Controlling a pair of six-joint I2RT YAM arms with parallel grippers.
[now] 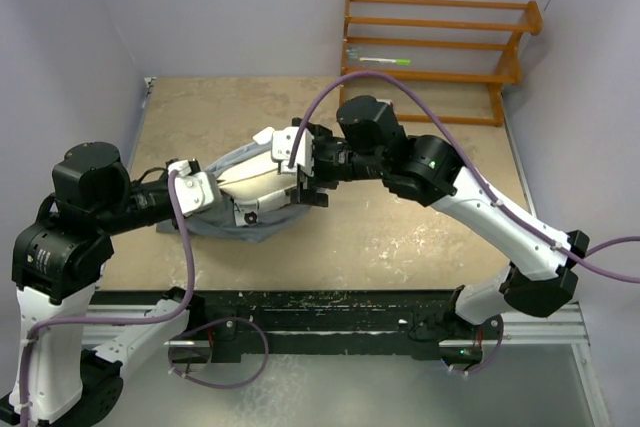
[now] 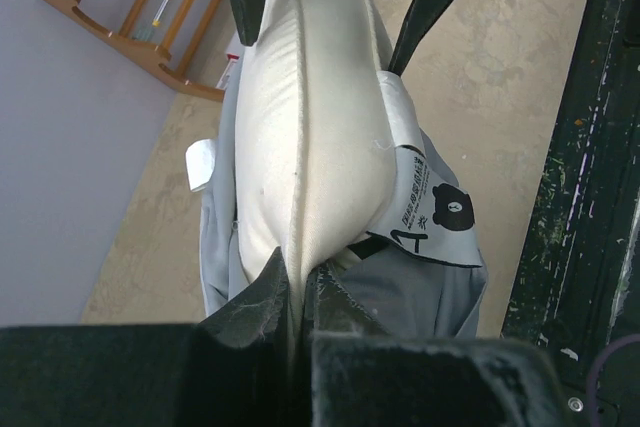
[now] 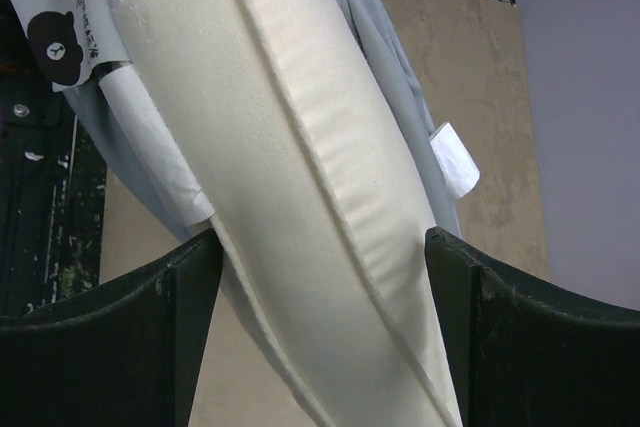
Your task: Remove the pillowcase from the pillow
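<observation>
The cream pillow (image 1: 252,187) is up in the air between both grippers, with the blue-grey pillowcase (image 1: 243,228) bunched around and under it. In the left wrist view my left gripper (image 2: 297,287) is shut on the seam edge of the pillow (image 2: 310,117). The pillowcase (image 2: 420,302) hangs slack beside it, with a bear-logo label (image 2: 445,212). My left gripper also shows in the top view (image 1: 213,190). My right gripper (image 3: 320,267) is open, its fingers (image 3: 190,282) straddling the far end of the pillow (image 3: 290,147); the pillowcase (image 3: 375,37) trails behind. It also shows in the top view (image 1: 305,175).
A wooden rack (image 1: 440,47) holding a green pen (image 1: 385,61) stands against the back right wall. A black rail (image 1: 330,312) runs along the table's near edge, close below the pillowcase. Purple cables loop over both arms.
</observation>
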